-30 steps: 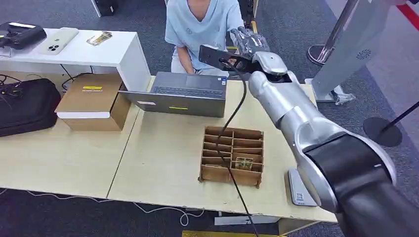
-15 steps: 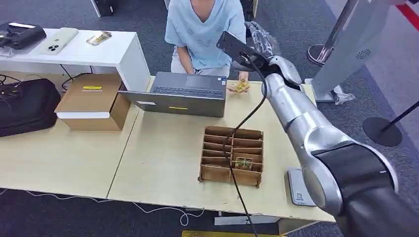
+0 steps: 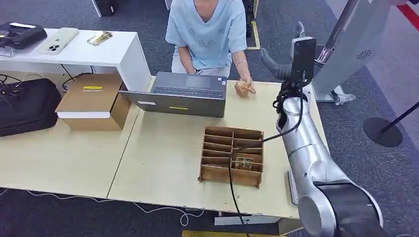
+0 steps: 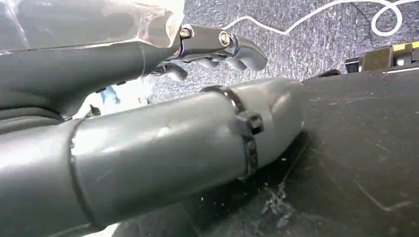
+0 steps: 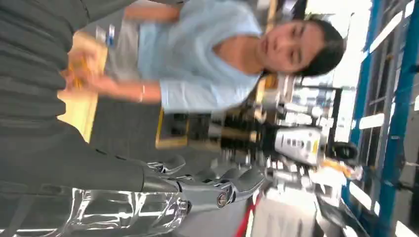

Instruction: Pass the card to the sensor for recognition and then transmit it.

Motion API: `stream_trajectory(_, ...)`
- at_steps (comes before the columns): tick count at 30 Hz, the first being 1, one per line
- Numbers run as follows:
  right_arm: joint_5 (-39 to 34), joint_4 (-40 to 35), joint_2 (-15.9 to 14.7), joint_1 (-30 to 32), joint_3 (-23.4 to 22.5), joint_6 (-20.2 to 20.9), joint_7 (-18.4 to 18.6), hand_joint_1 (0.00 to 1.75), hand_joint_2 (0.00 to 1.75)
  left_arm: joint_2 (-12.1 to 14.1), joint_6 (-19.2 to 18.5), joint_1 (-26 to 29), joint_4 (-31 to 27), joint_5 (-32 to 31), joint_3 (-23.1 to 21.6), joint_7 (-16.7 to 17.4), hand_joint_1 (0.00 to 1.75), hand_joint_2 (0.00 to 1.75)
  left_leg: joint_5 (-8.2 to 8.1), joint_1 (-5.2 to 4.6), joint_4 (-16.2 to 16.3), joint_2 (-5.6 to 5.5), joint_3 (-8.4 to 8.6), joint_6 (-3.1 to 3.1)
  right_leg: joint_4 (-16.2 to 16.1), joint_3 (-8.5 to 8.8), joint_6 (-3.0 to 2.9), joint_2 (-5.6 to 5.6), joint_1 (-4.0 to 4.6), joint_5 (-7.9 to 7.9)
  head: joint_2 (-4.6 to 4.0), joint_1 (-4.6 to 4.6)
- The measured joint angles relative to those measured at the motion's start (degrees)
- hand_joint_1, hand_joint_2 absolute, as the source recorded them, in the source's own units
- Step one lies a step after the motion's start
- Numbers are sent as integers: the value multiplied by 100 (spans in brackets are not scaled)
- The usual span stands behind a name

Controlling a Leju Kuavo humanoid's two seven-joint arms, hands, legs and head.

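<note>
From the head view I see my right arm stretched forward past the far right corner of the table (image 3: 163, 163), with the right hand (image 3: 274, 65) out beyond the far edge, above the floor. In the right wrist view the fingers (image 5: 237, 183) are spread apart and released, nothing in them. The card (image 3: 242, 87) is in the person's hand (image 3: 245, 88), resting at the far edge of the table just right of the laptop (image 3: 185, 94); in the right wrist view it shows as a blurred yellow patch in that hand, so I cannot read any detail on it. A second card (image 3: 243, 163) lies in a compartment along the near right side of the wooden divider box (image 3: 231, 156), which sits toward the near edge, right of centre. A flat grey sensor pad (image 3: 295, 187) lies at the near right corner, partly hidden by my arm. A black cable (image 3: 232, 185) runs from my wrist over the box and off the near edge. A cardboard box (image 3: 94, 101) stands at the far edge left of the laptop, with a black bag (image 3: 27, 106) at the left edge. In the left wrist view my left hand (image 4: 148, 138) hangs beside a dark surface; its fingers (image 4: 222, 44) look extended, holding nothing that I can see.
</note>
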Motion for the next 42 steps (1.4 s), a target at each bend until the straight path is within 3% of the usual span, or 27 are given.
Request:
stream_trajectory(1, -275, -282, -37, 227, 7, 26, 22, 0, 175, 2, 37, 9, 0, 7, 0, 0, 0, 0, 0, 0, 0, -5, -3, 0, 0, 0, 0, -5, 0, -1, 0, 0)
stream_trajectory(6, -1242, -1879, -325, 1498, 70, 386, 234, 0, 175, 20, 68, 46, 0, 63, 9, -2, 0, 0, -4, 0, -1, -9, -8, 4, -3, -1, 3, -9, 0, -4, 0, 2)
stream_trajectory(11, -1452, -3265, -562, 2601, 70, 430, 269, 0, 175, 33, 125, 71, 0, 125, 35, -2, 0, 0, -14, -2, -2, 4, -10, 7, -5, -4, 3, 2, -1, -5, 0, 2)
stream_trajectory(14, -1448, -3886, -614, 3060, 70, 196, 306, 0, 175, 37, 142, 78, 0, 164, 61, -2, 0, 0, -15, -2, -2, 3, -8, 8, -5, -5, 3, 1, 0, -7, 0, -2)
stream_trajectory(18, -1255, -4721, -608, 3790, 24, -461, 76, 0, 175, 37, 166, 105, 0, 236, 114, 4, 0, 0, -14, -1, -4, -3, -11, 7, -4, -3, 7, -7, 0, -12, 0, 0)
stream_trajectory(20, -1349, -5112, -470, 4102, -63, -824, -72, 0, 175, 37, 173, 106, 0, 240, 149, 7, 0, 0, -15, -1, -6, -1, -10, 7, -4, -3, 7, -5, 0, -13, 0, 0)
stream_trajectory(24, -1478, -5656, -183, 4673, -168, -1102, -135, 0, 175, 33, 177, 107, 0, 258, 199, 11, 0, 0, -21, -1, -8, 6, -6, 3, -4, -3, 5, 4, 0, -20, 0, -2)
stream_trajectory(26, -977, -5895, -76, 4941, -175, -1300, -7, 0, 175, 28, 177, 108, 0, 258, 203, 43, 0, 0, -21, -1, -8, 1, -6, 3, -4, -2, 6, -4, 0, -22, 0, -2)
stream_trajectory(29, 617, -6137, -52, 5324, -175, -1533, 311, 0, 175, 28, 164, 121, 0, 251, 210, 118, 0, 0, -22, -1, -8, -2, -8, 4, -4, 0, 6, -8, 0, -24, 0, 0)
stream_trajectory(34, 1491, -6532, 44, 5789, -208, -1581, 713, 0, 175, 28, 138, 120, 0, 236, 229, 175, 0, 0, -27, -2, -8, 3, -6, 1, -5, 0, 5, -3, -1, -25, 0, 0)
stream_trajectory(42, 4455, -6805, 31, 6292, -94, -579, 2398, 0, 175, 24, 175, 136, 0, 192, 245, 247, 0, 0, -27, -1, -8, 3, -6, 1, -4, 1, 2, -4, 0, -27, 0, 0)
